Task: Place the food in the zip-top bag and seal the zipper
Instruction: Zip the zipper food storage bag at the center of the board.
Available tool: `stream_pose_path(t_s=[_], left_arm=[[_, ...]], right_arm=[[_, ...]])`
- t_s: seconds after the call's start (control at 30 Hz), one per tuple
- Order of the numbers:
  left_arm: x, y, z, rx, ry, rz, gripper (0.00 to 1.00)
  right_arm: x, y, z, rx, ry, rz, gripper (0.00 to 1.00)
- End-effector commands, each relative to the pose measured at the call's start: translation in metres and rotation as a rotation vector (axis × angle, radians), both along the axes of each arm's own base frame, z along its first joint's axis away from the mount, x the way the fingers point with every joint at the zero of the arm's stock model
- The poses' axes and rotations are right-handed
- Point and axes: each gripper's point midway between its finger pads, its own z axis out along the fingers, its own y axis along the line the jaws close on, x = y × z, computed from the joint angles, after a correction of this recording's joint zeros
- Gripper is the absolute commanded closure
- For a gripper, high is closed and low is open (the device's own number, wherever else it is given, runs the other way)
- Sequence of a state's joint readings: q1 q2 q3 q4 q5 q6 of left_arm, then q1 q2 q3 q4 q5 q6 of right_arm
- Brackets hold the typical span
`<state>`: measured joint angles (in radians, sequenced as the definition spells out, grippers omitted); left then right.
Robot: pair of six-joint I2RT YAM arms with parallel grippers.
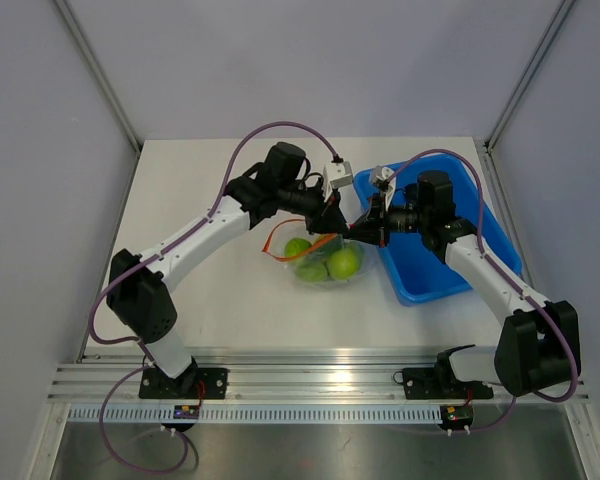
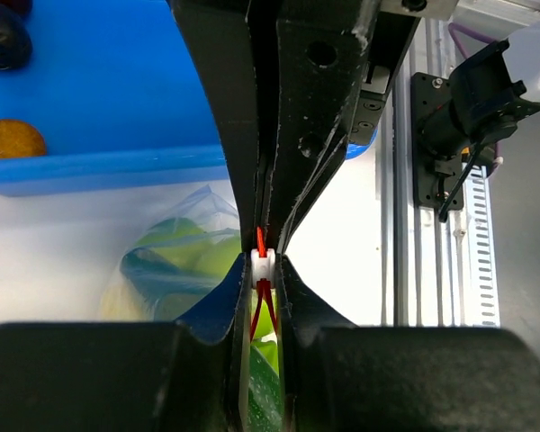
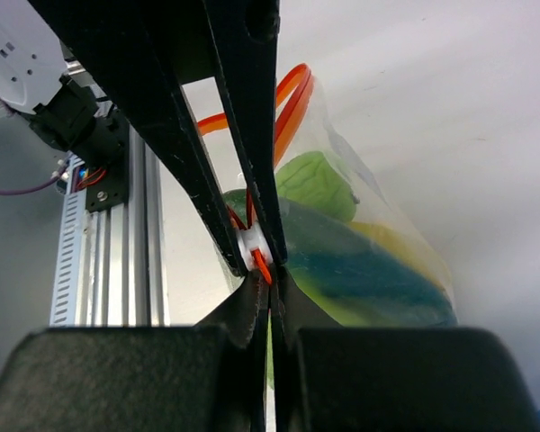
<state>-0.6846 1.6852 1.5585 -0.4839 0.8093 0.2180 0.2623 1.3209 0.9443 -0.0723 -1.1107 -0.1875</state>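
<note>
The zip-top bag [image 1: 325,262] lies on the white table just left of the blue tray, with green round food [image 1: 344,263] inside. Its zipper [image 1: 305,248] bows in an orange loop over the mouth. Both grippers meet at the bag's right end. My left gripper [image 2: 264,270] is shut on the small white slider [image 2: 264,266] of the red zipper [image 2: 261,310]. My right gripper [image 3: 270,292] is shut on the bag's edge right beside the slider [image 3: 252,245]. Behind it the zipper [image 3: 292,99] gapes apart over the green food [image 3: 315,184].
The blue tray [image 1: 420,295] stands to the right under my right arm. It holds an orange-brown round piece [image 2: 9,139] and a dark piece [image 2: 2,40]. An aluminium rail [image 1: 310,375] runs along the near table edge.
</note>
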Motion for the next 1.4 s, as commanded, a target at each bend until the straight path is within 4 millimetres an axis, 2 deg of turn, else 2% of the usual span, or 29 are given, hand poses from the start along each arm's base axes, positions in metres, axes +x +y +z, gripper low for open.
stream_pose_path(t_s=[0.0,0.03,0.1,0.37,0.5,0.53,0.63,0.67,0.73,0.8,0.83,0.9,1.1,1.37], left_arm=[[0.004,0.010,0.016,-0.012,-0.041,-0.006,1.00],[0.009,0.015,0.015,-0.010,-0.034,0.007,1.00],[0.015,0.026,0.015,-0.005,-0.034,0.032,1.00],[0.030,0.065,-0.006,0.051,-0.019,0.144,1.00],[0.037,0.091,-0.014,0.069,0.000,0.227,1.00],[0.037,0.097,-0.009,0.065,-0.005,0.248,1.00],[0.041,0.120,-0.011,0.070,0.025,0.326,1.00],[0.041,0.127,-0.003,0.050,-0.003,0.347,1.00],[0.042,0.143,-0.010,0.054,0.006,0.403,1.00],[0.042,0.157,0.001,0.028,-0.031,0.446,1.00],[0.040,0.163,-0.003,0.030,-0.023,0.460,1.00],[0.039,0.175,0.005,0.009,-0.045,0.498,1.00],[0.035,0.199,0.010,-0.012,-0.073,0.566,1.00],[0.036,0.216,0.008,-0.021,-0.066,0.613,1.00]], right_arm=[[0.023,-0.005,0.023,0.007,-0.147,-0.124,1.00],[0.032,-0.010,0.017,-0.010,-0.143,-0.190,1.00],[0.045,-0.017,0.021,0.000,-0.154,-0.276,1.00],[0.069,-0.031,0.020,0.047,-0.100,-0.435,1.00],[0.082,-0.036,0.019,0.055,-0.094,-0.499,1.00],[0.083,-0.037,0.017,0.057,-0.089,-0.507,1.00],[0.088,-0.041,0.017,0.069,-0.085,-0.540,1.00],[0.089,-0.043,0.017,0.074,-0.080,-0.549,1.00],[0.091,-0.044,0.017,0.078,-0.082,-0.557,1.00],[0.093,-0.045,0.017,0.082,-0.080,-0.567,1.00],[0.094,-0.045,0.017,0.081,-0.078,-0.572,1.00],[0.097,-0.047,0.016,0.070,-0.071,-0.583,1.00],[0.102,-0.049,0.023,0.074,-0.085,-0.600,1.00],[0.108,-0.052,0.026,0.085,-0.077,-0.642,1.00]])
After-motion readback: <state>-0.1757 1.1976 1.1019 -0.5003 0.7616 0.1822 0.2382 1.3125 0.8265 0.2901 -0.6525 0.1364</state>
